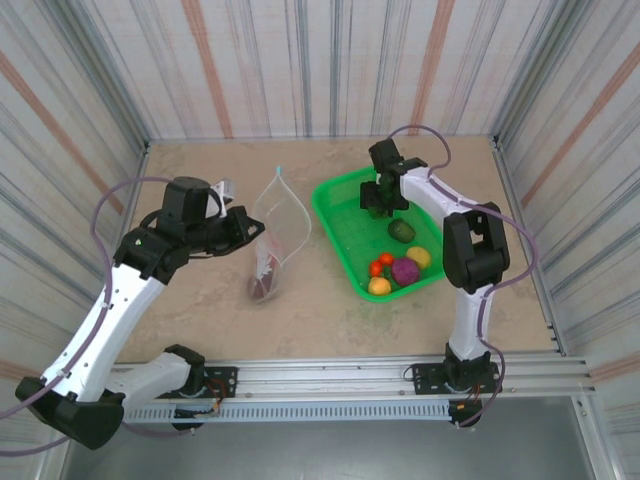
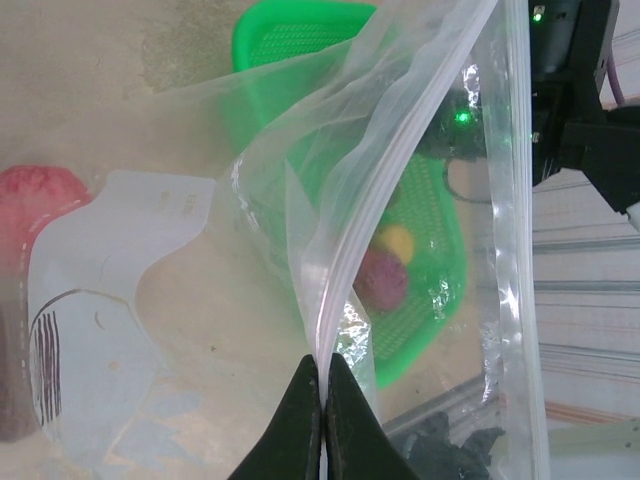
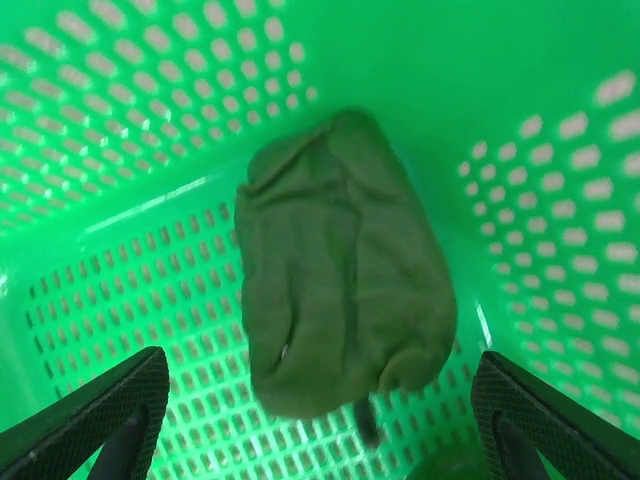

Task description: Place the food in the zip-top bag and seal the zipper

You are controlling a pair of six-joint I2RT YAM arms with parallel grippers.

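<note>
Left hand pinches bag mouth, right hand open over food in basket.
Top: clear crinkly zip-top bag (image 1: 276, 232) on tan surface (image 1: 200, 320), beside green mesh basket (image 1: 335, 192); maroon toy piece (image 1: 263, 286) inside. Left wrist: left hand (image 2: 325, 378) clamped shut on film by bluish zipper strip (image 2: 385, 190); likely floppy and slick. Right wrist: right hand (image 3: 322, 412) spread wide around dull green toy vegetable (image 3: 340, 300); looks soft and light, so grip mid-body. Basket walls are close.

Top view looking down from behind, wrist views close, all sharing basket (image 1: 340, 215)
</note>
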